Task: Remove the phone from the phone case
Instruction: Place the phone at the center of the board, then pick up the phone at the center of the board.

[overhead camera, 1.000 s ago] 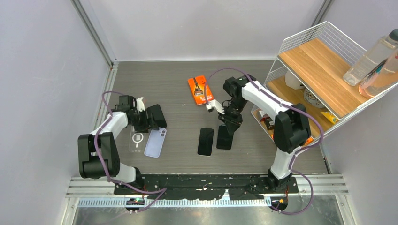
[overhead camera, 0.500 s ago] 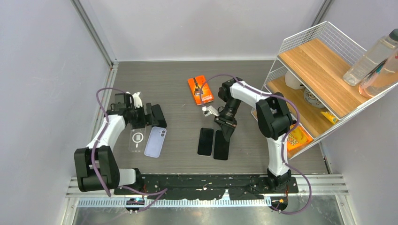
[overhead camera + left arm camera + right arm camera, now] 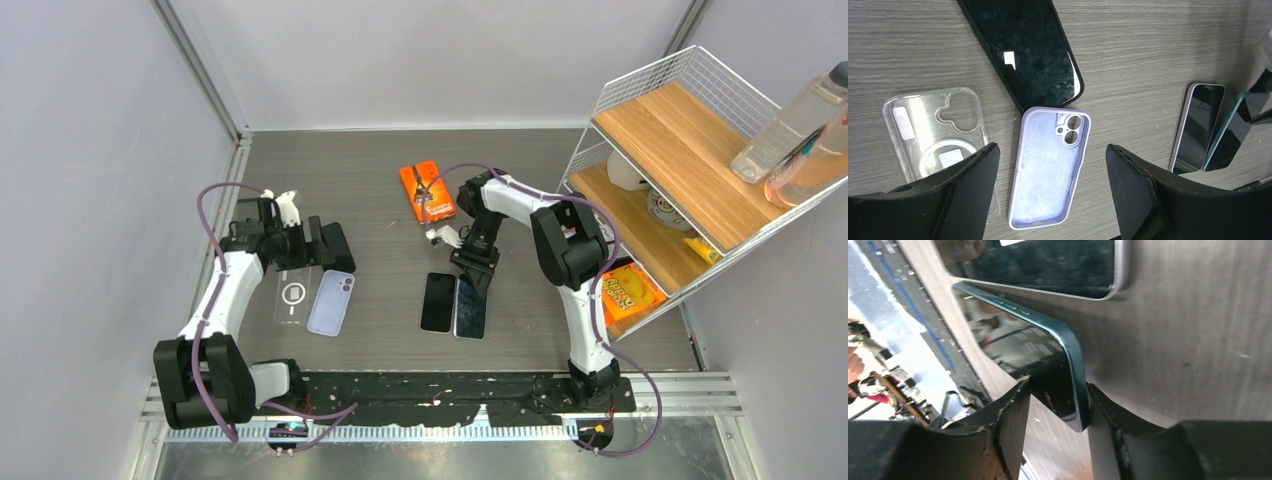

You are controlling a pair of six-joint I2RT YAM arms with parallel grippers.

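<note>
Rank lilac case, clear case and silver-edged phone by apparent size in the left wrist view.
Lilac case and clear case: alike; clear one partly hidden.
Silver-edged phone: smallest, but farther from the camera.

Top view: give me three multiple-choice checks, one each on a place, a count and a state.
1. The lilac case lies: A) beside the clear case B) on top of it C) under it.
2. Phones side by side at centre: A) one B) two C) four.
3. The left tool is: A) shut on the clear case B) shut on the lilac case C) open, empty.
Answers: 1 A, both lie flat, side by side. 2 B, a black phone and a teal phone. 3 C, its fingers stand wide apart above the lilac case.
</note>
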